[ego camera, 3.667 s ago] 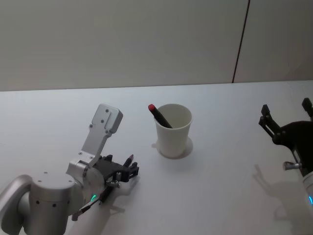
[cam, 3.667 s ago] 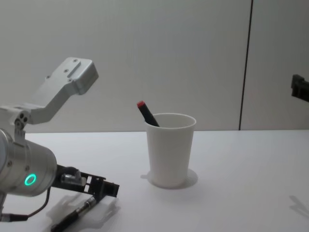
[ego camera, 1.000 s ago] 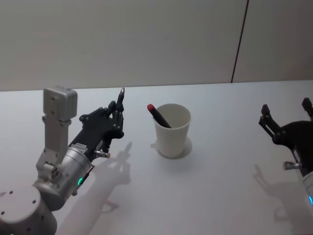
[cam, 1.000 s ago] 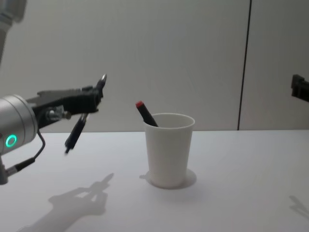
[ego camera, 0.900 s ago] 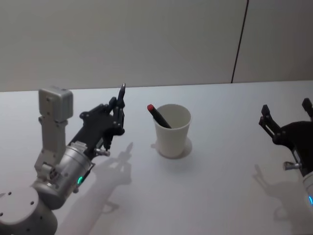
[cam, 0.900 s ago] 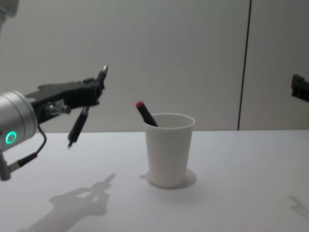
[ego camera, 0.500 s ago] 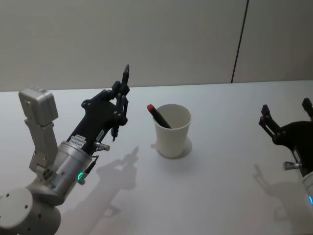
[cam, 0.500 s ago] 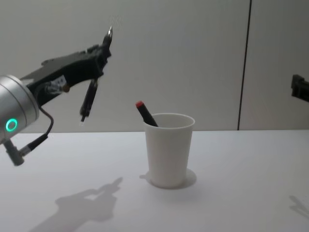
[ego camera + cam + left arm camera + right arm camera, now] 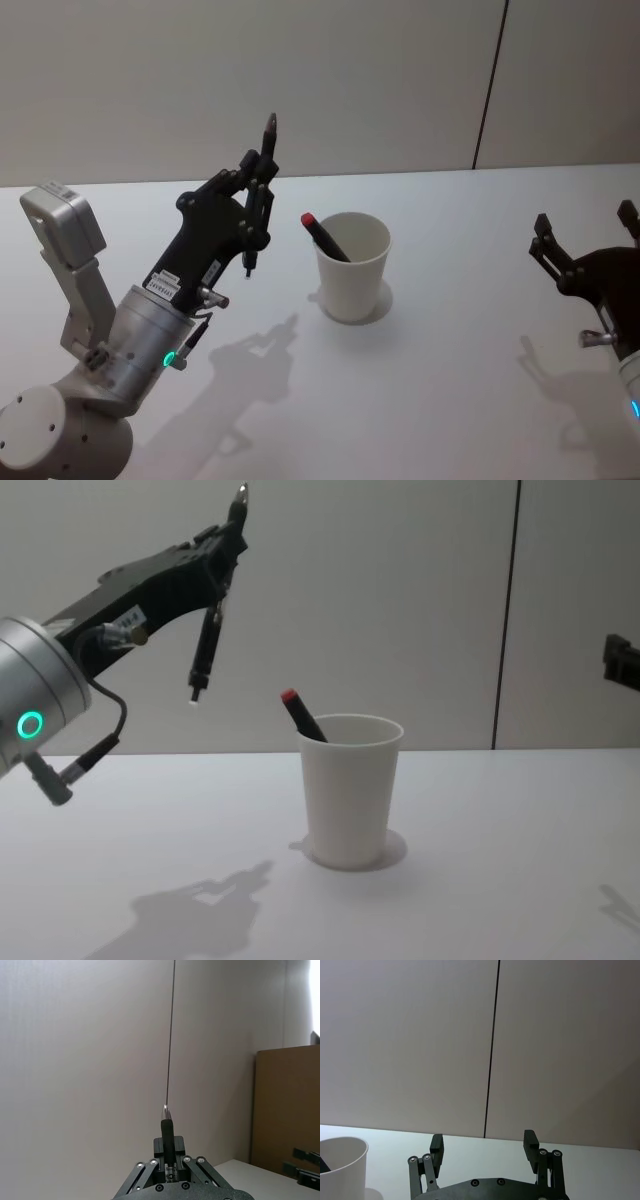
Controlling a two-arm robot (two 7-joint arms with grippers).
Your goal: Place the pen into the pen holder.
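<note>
The left gripper [image 9: 258,190], raised off the table [image 9: 450,380], was clamped on a black pen [image 9: 205,645], held nearly upright with its tip above the fingers. Below and right of those fingers, apart, stood the white paper cup [image 9: 353,270], holding a red-capped pen [image 9: 325,237]. The right gripper [image 9: 584,218] hung spread wide, empty.

Black pen [image 9: 205,650] hangs aloft, near-upright, left of the cup [image 9: 350,790] — white, upright, a red-capped pen [image 9: 300,712] leaning inside.
</note>
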